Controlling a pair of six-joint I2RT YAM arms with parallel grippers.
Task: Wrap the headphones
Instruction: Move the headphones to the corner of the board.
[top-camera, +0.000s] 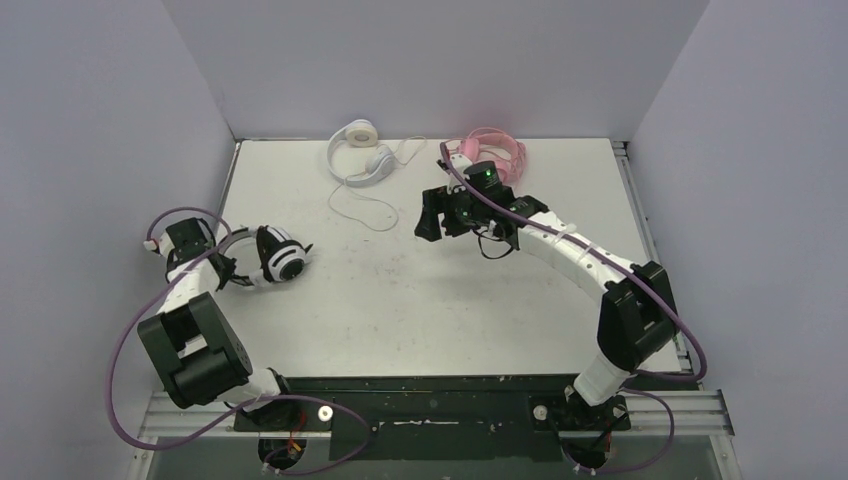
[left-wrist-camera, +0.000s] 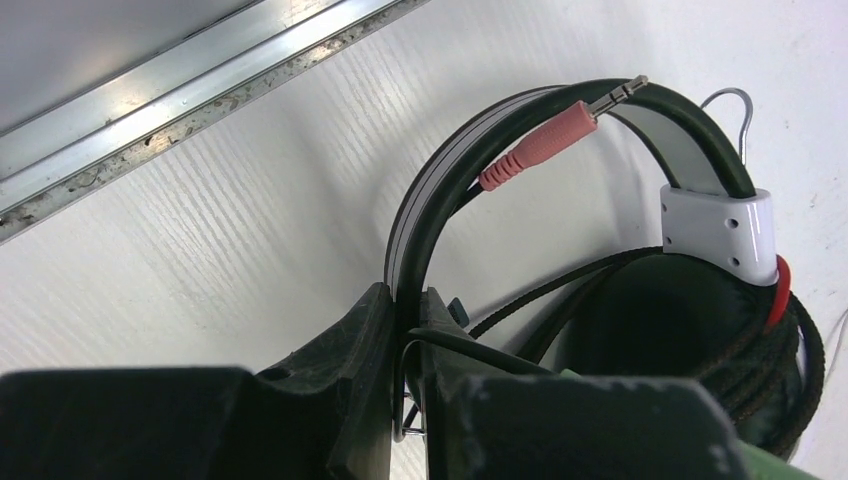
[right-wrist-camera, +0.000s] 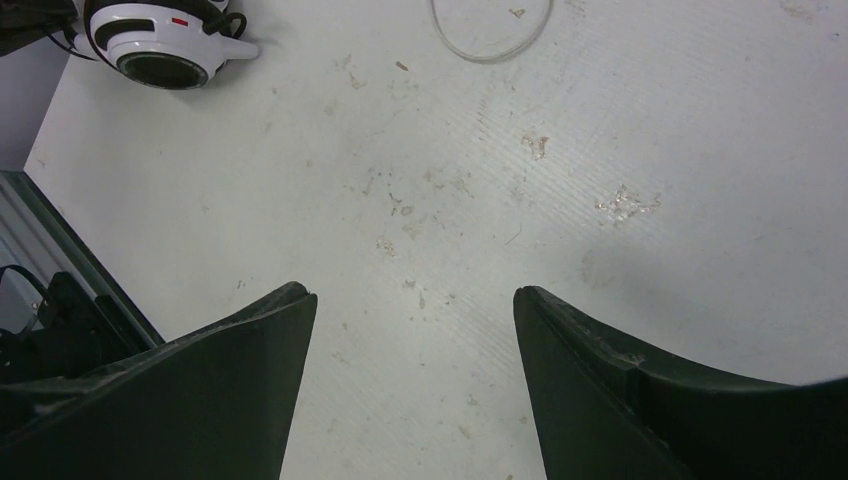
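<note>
Leftward, headset (top-camera: 275, 255) sits near table (top-camera: 400, 300) edge.

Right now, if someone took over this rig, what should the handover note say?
The left claw is shut on the headband of the black-and-white headset, at the left of the table.
The right claw is open, empty, above mid-table.
The white headset is at the far edge, its white cable loose.
The pink headset is beside it, partly hidden by the right arm.
Done: the black cable looks wound around its ear cup.
Left: white and pink.
</note>
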